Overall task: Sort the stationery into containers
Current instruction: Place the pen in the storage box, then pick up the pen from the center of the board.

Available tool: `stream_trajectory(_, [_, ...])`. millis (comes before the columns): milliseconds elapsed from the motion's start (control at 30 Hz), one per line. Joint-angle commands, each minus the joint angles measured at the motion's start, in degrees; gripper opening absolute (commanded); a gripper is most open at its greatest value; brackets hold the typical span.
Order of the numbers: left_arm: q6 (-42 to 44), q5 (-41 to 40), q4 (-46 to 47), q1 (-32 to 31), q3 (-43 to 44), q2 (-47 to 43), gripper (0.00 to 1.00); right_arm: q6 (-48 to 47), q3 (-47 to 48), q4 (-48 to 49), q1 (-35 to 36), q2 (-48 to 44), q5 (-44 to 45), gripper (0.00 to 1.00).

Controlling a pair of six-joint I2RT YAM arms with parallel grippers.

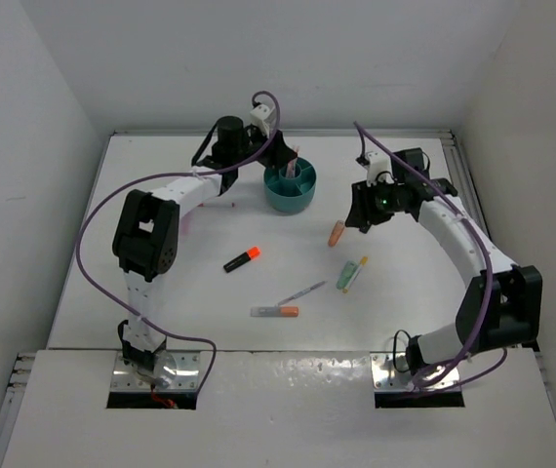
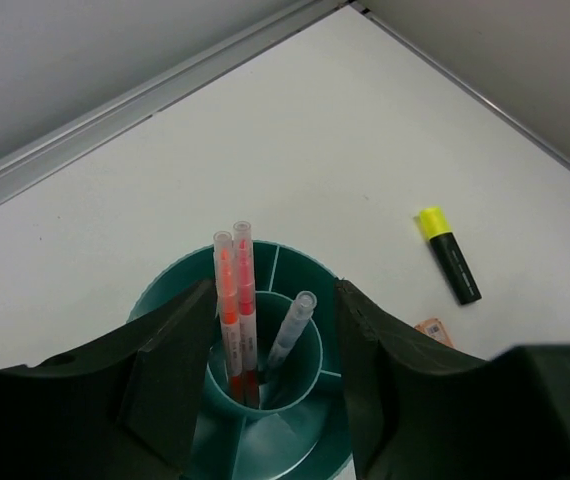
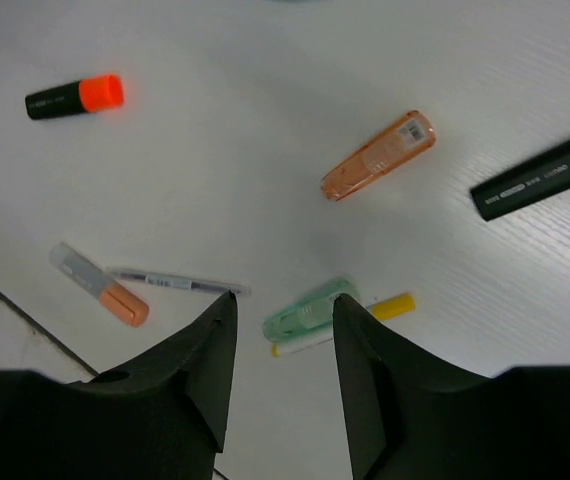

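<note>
Left fingers (image 2: 275, 330) spread, holding nothing, held nearly level over the cup (image 1: 290, 202) at the far middle of the tabletop (image 1: 190, 307). One finger sits on each side of the centre tube. Three pens stand upright in that tube: two orange (image 2: 233, 300), one clear-grey (image 2: 290, 335).

Right fingers (image 3: 283, 330) also spread and empty, hovering high over the loose pieces right of centre. Green marker (image 3: 310, 308) lies well beyond the tips, almost centred in the gap. A thin yellow-tipped pen (image 3: 390, 306) lies against it, partly underneath.

Key relation: the green marker's long axis runs nearly across the gap, from finger to finger, tilted a little. Closing on it at this angle would likely catch it end to end — a wrist turn looks needed first. The right arm is much the nearer.

Others flat on the tabletop: orange marker (image 3: 378, 155) beyond it, black-yellow marker (image 3: 540, 180) off to one side, black-orange marker (image 3: 73, 97) well apart, grey pen (image 3: 175, 282) and a grey-orange stub (image 3: 98, 285) together nearer the bases.

Most pieces not yet in the cup.
</note>
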Motion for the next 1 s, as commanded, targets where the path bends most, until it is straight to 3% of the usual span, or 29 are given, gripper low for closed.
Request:
stream_trajectory(0, [-0.1, -0.2, 1.2, 0.2, 2.7, -1.2, 0.57, -6.4, -0.7, -0.1, 1.9, 0.4, -3.2, 0.43])
stream_trajectory(300, [-3.4, 2.3, -2.1, 6.4, -0.3, -14.3, 0.57, -18.4, -2.9, -5.2, 14.5, -0.3, -1.5, 0.41])
stream_trajectory(500, [-1.7, 6.1, -18.4, 13.5, -2.4, -22.5, 0.58, -25.6, -4.1, -3.8, 24.0, 0.8, 5.9, 0.38])
stream_trajectory(567, [-2.7, 7.2, -23.1, 17.1, -5.0, -27.0, 0.58, -28.0, -2.3, -4.0, 30.8, 3.5, 12.0, 0.36])
stream_trajectory(700, [-4.3, 8.8, -27.4, 23.7, -7.4, -31.7, 0.58, -29.4, 2.9, -8.0, 38.0, 8.0, 19.1, 0.30])
stream_trajectory(967, [-2.8, 10.7, -32.6, 34.1, -14.4, -40.6, 0.60, -28.3, 9.8, -12.7, 45.6, 20.6, 27.7, 0.29])
